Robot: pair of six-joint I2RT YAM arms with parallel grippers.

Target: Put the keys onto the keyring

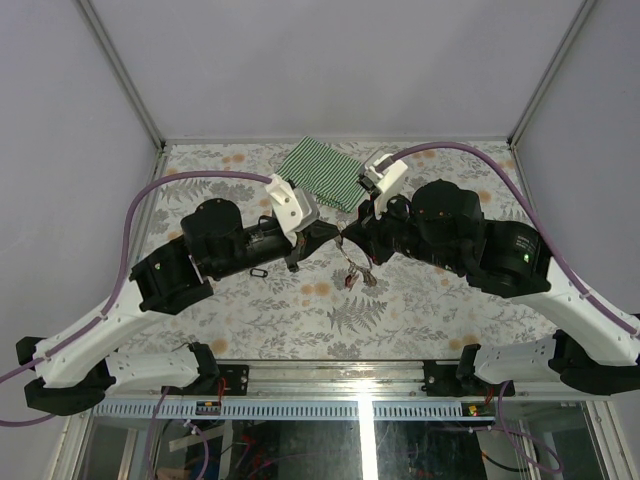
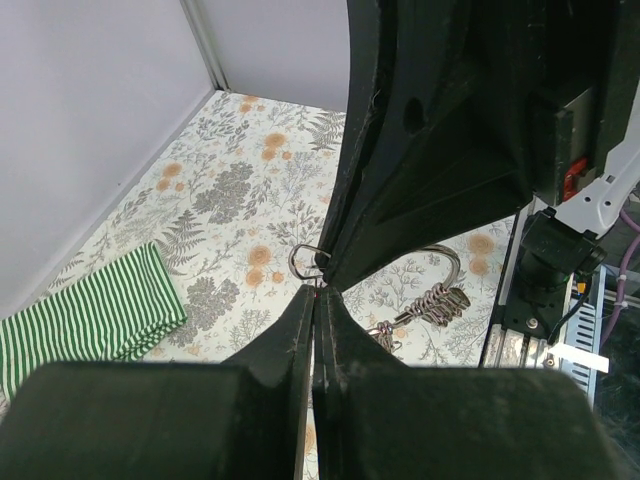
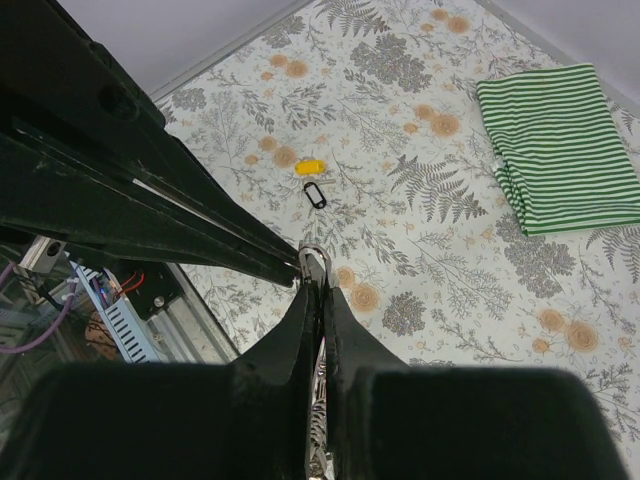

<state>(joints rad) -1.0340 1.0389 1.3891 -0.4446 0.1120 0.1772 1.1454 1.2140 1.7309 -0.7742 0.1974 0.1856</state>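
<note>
Floral table (image 1: 300,312) below me. My left gripper (image 2: 315,292) and right gripper (image 3: 316,286) meet, both pinched shut on the keyring (image 1: 355,272). Keys (image 3: 314,194) lie at nine o'clock.

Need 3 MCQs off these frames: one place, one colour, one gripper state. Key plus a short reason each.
1. The striped cloth lies:
A) on the far side, beyond the grippers
B) by the arm bases
C) under the keyring

2. The key tags lying on the table are:
A) red and blue
B) a yellow tag and a black tag
C) both white

3. The left gripper and right gripper are:
A) both wide open
B) one open
C) both shut, tips meeting

Key:
1 A, the top view shows it at the back.
2 B, the right wrist view shows both.
3 C, the fingers press together in both wrist views.
</note>
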